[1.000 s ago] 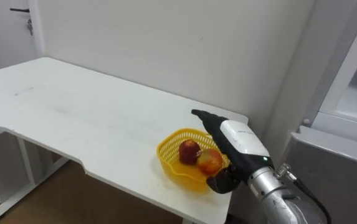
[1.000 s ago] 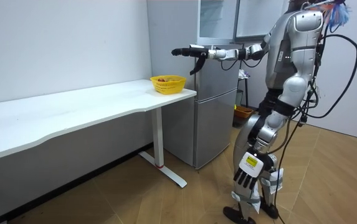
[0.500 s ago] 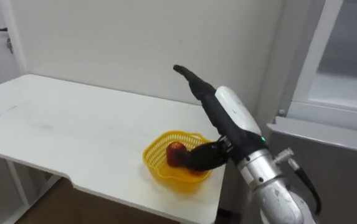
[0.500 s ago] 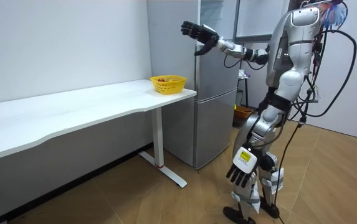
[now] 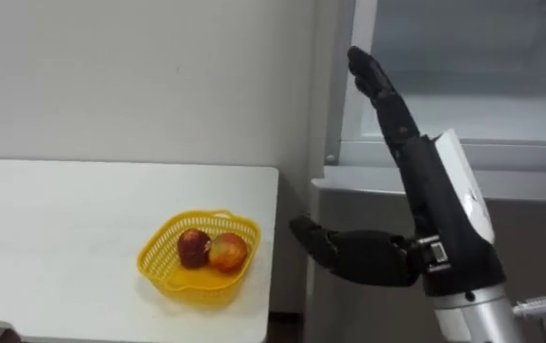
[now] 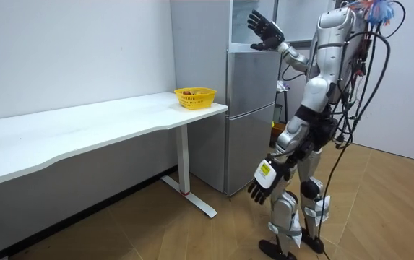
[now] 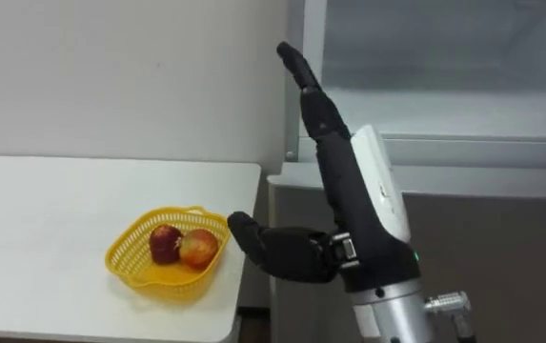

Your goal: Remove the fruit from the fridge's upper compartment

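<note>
Reaching hand: right hand [image 5: 427, 195], fingers straight, thumb spread, holding nothing, raised before the upper fridge compartment [image 5: 487, 86].
Change: a second ago it hovered over the yellow basket [image 5: 189, 284] of fruit at the table [image 5: 63, 229] corner; it has since lifted away.
Meaning: the reach into the fridge is probably starting; its contents cannot be told.
Left hand [image 6: 261, 190]: hangs relaxed beside the thigh.

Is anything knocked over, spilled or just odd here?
Nothing stands out. The basket sits upright near the end of the table beside the fridge, with two fruits inside and none spilled. The right hand is up, open and empty, before the fridge; the left hand hangs open at the robot's side.
</note>
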### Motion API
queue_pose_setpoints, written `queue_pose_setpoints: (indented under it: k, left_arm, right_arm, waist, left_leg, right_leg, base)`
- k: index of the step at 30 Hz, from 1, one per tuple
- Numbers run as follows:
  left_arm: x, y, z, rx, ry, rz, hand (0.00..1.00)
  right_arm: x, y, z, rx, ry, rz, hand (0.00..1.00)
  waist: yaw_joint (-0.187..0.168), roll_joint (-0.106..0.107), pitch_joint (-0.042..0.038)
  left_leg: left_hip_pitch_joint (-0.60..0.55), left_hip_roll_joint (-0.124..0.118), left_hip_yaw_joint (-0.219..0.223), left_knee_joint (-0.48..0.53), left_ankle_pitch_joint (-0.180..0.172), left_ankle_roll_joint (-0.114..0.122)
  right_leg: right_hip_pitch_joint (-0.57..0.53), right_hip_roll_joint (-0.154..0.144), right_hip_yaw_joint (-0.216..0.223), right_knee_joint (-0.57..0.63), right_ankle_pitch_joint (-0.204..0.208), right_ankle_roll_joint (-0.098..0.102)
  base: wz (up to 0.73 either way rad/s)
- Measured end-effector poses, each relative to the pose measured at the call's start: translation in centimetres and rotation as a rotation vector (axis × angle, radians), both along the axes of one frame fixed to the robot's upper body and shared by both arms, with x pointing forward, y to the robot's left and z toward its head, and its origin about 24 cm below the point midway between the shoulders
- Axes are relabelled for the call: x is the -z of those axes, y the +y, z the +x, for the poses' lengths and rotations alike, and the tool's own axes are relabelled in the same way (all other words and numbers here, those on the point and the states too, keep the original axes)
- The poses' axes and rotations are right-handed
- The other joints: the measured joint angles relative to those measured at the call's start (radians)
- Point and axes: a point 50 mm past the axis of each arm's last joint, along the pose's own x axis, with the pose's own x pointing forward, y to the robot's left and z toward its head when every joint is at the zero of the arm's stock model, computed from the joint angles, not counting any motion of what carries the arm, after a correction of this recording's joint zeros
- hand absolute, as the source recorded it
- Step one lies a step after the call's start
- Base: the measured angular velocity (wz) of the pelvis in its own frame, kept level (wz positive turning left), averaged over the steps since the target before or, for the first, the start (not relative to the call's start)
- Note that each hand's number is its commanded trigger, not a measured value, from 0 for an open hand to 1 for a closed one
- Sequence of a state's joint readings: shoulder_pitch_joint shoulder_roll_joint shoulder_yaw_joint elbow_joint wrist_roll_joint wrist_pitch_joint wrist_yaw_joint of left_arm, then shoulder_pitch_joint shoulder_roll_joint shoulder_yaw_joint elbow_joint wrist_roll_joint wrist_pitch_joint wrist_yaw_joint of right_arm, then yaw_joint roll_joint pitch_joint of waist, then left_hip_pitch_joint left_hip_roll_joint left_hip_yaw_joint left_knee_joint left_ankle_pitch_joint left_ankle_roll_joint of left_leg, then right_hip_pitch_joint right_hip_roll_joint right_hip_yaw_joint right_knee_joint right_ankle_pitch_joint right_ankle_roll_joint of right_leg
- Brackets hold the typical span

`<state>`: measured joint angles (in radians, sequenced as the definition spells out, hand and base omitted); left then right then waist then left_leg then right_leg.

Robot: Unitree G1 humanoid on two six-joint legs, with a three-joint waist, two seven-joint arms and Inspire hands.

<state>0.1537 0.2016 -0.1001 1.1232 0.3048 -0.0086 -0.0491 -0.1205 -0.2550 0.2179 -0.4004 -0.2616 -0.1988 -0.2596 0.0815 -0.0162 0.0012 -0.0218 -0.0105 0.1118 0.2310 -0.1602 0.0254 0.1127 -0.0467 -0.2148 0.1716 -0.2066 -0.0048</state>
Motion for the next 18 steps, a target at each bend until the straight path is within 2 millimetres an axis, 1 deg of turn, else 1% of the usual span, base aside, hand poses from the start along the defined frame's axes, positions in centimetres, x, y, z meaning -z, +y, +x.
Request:
queue_pose_setpoints:
  k: [2, 3, 7, 11, 12, 14, 16, 17, 18]
  left_arm:
    - [0.0, -0.1, 0.0, -0.004, -0.008, -0.007, 0.0]
    - [0.0, -0.1, -0.2, -0.012, -0.012, -0.01, 0.0]
    - [0.0, -0.2, -0.8, -0.02, -0.022, 0.0, 0.0]
    - [0.1, -0.2, -1.1, -0.024, -0.016, 0.005, 0.0]
    - [0.1, -0.3, -1.1, -0.027, -0.018, 0.008, 0.0]
    - [0.2, -0.6, -1.9, -0.035, 0.002, 0.001, 0.0]
    - [0.3, -0.8, -2.6, -0.04, 0.017, -0.002, 0.0]
    - [0.3, -0.8, -2.7, -0.041, 0.018, -0.002, 0.0]
    - [0.3, -0.9, -2.6, -0.042, 0.015, -0.002, 0.0]
  right_arm:
    - [-0.2, -0.3, -0.2, -0.007, -0.01, 0.046, 0.0]
    - [-0.2, -0.6, -0.4, -0.003, -0.014, 0.075, 0.0]
    - [0.2, -1.8, -1.0, 0.052, -0.006, 0.137, 0.0]
    - [0.7, -2.6, -1.2, 0.087, 0.016, 0.16, 0.0]
    - [1.1, -2.7, -1.3, 0.093, 0.03, 0.159, 0.0]
    - [1.6, -2.9, -1.6, 0.105, 0.055, 0.159, 0.0]
    - [2.4, -3.3, -2.0, 0.126, 0.091, 0.158, 0.0]
    - [2.7, -3.4, -2.1, 0.133, 0.102, 0.157, 0.0]
    - [3.4, -3.8, -2.3, 0.153, 0.131, 0.151, 0.0]
  waist:
    - [-0.023, 0.008, 0.0014]
    - [-0.028, 0.012, -0.0003]
    - [-0.059, 0.014, -0.0009]
    - [-0.077, 0.014, -0.0007]
    - [-0.078, 0.015, -0.0012]
    - [-0.078, 0.02, -0.0036]
    - [-0.085, 0.023, -0.003]
    - [-0.088, 0.022, -0.0029]
    - [-0.097, 0.022, -0.0027]
  left_leg:
    - [0.002, -0.001, 0.006, -0.004, 0.0, 0.0]
    - [0.004, -0.001, 0.012, -0.007, 0.0, 0.0]
    - [0.005, 0.0, 0.023, -0.011, 0.0, 0.0]
    - [0.006, 0.001, 0.027, -0.014, 0.0, 0.0]
    - [0.012, 0.002, 0.033, -0.02, 0.0, 0.0]
    - [0.022, 0.006, 0.045, -0.028, -0.001, 0.0]
    - [0.027, 0.004, 0.05, -0.031, -0.001, 0.0]
    - [0.027, 0.004, 0.05, -0.031, -0.001, 0.0]
    - [0.031, 0.003, 0.051, -0.034, -0.001, 0.0]
  right_leg:
    - [-0.001, 0.0, 0.006, 0.0, 0.0, 0.0]
    - [-0.001, 0.0, 0.011, 0.0, 0.0, 0.0]
    - [-0.002, 0.0, 0.021, 0.001, 0.0, 0.0]
    - [-0.01, 0.0, 0.026, 0.003, 0.0, 0.0]
    - [-0.011, 0.0, 0.032, 0.003, 0.001, 0.001]
    - [-0.007, 0.001, 0.046, 0.003, 0.001, 0.002]
    - [-0.007, 0.0, 0.05, 0.005, 0.002, 0.002]
    - [-0.007, 0.0, 0.05, 0.005, 0.002, 0.002]
    - [-0.008, 0.001, 0.05, 0.004, 0.002, 0.002]
  base:
    - [-0.08]
    - [-0.1]
    - [-0.07]
    - [-0.04]
    - [-0.18]
    - [-0.19]
    - [-0.07]
    - [0.0]
    - [0.0]
